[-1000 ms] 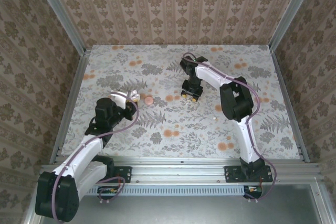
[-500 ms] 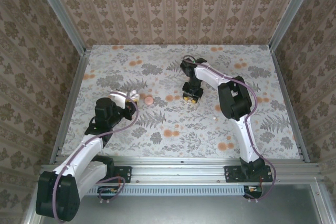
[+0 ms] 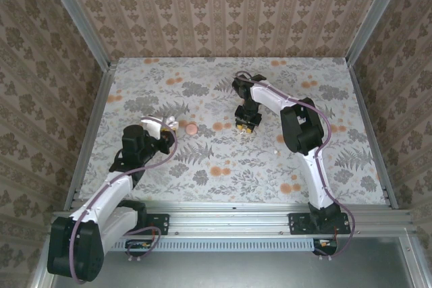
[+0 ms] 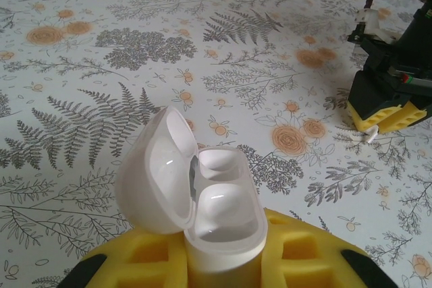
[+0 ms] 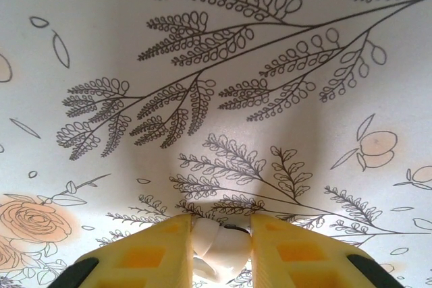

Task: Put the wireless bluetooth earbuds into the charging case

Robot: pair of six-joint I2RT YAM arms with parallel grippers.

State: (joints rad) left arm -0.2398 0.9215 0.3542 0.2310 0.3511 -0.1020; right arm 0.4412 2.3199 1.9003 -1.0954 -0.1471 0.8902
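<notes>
The charging case [image 4: 209, 200] is glossy white with its lid swung open to the left, showing two rounded wells. It stands upright between the yellow pads of my left gripper [image 4: 219, 261], which is shut on it. From above, the case [image 3: 155, 125] sits at the left-middle of the table. My right gripper [image 5: 221, 251] points down at the table, its yellow pads pressed on both sides of a small white earbud [image 5: 219, 246]. From above, this gripper [image 3: 246, 124] is mid-table, right of the case. The left wrist view has it [image 4: 380, 118] at the right edge.
A round pinkish-orange disc [image 3: 192, 128] lies on the floral tablecloth [image 3: 223, 160] between the two grippers. Metal rails [image 3: 94, 126] and patterned walls close in the table on three sides. The cloth in front of both grippers is open.
My right gripper's pads have drawn in onto the earbud, and its wrist has shifted slightly. The left arm and the case have not moved.
</notes>
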